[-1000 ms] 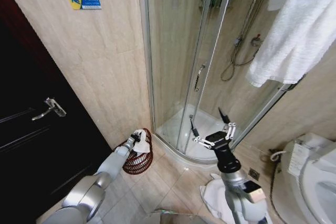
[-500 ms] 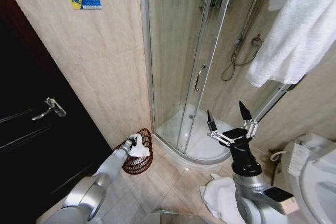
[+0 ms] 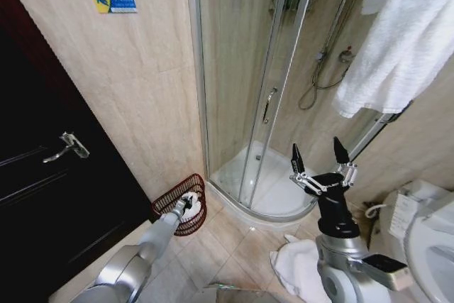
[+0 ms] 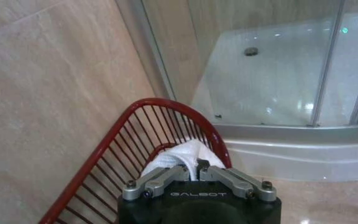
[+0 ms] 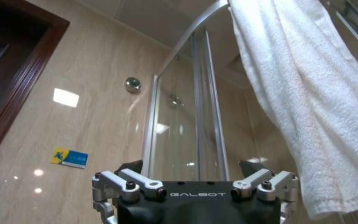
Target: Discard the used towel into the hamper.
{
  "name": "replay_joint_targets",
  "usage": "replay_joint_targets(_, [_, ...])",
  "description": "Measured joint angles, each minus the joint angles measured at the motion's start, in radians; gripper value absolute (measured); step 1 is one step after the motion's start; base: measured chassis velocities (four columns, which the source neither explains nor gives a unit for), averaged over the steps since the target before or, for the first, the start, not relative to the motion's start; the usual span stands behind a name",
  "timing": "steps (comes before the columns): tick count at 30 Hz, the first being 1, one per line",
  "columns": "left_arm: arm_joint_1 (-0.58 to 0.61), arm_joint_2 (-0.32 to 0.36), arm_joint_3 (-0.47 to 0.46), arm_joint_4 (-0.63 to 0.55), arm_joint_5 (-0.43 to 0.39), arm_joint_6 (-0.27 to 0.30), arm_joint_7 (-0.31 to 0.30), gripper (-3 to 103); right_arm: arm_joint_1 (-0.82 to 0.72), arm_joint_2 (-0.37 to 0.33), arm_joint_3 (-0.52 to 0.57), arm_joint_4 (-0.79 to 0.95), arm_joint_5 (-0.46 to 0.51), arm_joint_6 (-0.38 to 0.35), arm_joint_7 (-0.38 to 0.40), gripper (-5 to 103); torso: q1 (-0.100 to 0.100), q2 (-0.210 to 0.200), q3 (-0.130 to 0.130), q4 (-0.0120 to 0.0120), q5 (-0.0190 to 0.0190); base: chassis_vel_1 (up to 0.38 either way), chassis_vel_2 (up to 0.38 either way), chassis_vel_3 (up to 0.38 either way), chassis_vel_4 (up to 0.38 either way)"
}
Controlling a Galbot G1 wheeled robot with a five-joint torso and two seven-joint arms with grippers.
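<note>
The hamper [image 3: 170,207], a dark red wire basket, stands on the floor against the wall beside the shower and leans a little. My left gripper [image 3: 187,202] reaches into it from above, shut on the white used towel [image 3: 193,207]. In the left wrist view the towel [image 4: 182,151] bulges just past the closed fingers of the left gripper [image 4: 197,167], inside the hamper's rim [image 4: 160,101]. My right gripper [image 3: 319,155] is raised in front of the shower, open and holding nothing. In the right wrist view this right gripper [image 5: 191,166] points up at the ceiling.
A glass shower cabin [image 3: 262,104] with a white tray [image 3: 280,196] is ahead. A dark door [image 3: 42,175] stands at the left. Another white towel [image 3: 294,267] lies on the floor by my right arm. A large towel [image 3: 404,40] hangs at the upper right, and a toilet [image 3: 425,232] stands at the right.
My left gripper has sunk lower into the hamper with the towel. The right gripper has risen and moved right, still open.
</note>
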Motion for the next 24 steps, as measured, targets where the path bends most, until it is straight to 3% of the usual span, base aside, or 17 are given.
replay_joint_targets(7, [-0.001, -0.018, -0.001, 0.003, -0.039, 0.013, -0.038, 3, -0.013, 0.004, 0.001, 0.008, -0.005, 0.018, 0.001, 100, 0.000, 0.000, 0.000, 0.0000, 0.0002, 0.000, 0.000, 0.000, 0.000])
replay_joint_targets(11, [-0.015, -0.025, -0.003, 0.007, -0.072, 0.021, -0.116, 3, -0.013, 0.006, -0.007, 0.008, -0.005, 0.019, -0.007, 100, 0.000, 0.000, 0.000, 0.0000, 0.0002, 0.000, 0.000, 0.000, 0.000])
replay_joint_targets(16, [-0.019, -0.030, 0.002, -0.003, -0.127, 0.055, -0.154, 0, -0.013, 0.006, -0.008, 0.008, -0.011, 0.019, -0.016, 100, 0.000, 0.000, 0.000, -0.0001, 0.0000, 0.000, 0.000, 0.000, 0.000])
replay_joint_targets(18, [-0.016, -0.020, 0.002, -0.013, -0.105, 0.067, -0.149, 9, -0.013, 0.006, -0.008, 0.008, -0.012, 0.018, -0.019, 100, 0.000, 0.000, 0.000, -0.0002, 0.0000, 0.000, 0.000, 0.000, 0.000])
replay_joint_targets(20, [-0.013, -0.014, 0.003, -0.016, -0.098, 0.071, -0.147, 9, -0.013, 0.006, -0.008, 0.008, -0.012, 0.017, -0.019, 100, 0.000, 0.000, 0.000, -0.0002, 0.0000, 0.000, 0.000, 0.000, 0.000])
replay_joint_targets(24, [0.021, 0.020, 0.014, -0.069, -0.086, 0.111, -0.130, 30, -0.013, 0.007, -0.007, 0.006, -0.012, 0.016, -0.024, 100, 0.000, 0.000, 0.000, 0.0001, 0.0000, 0.000, 0.000, 0.000, 0.000])
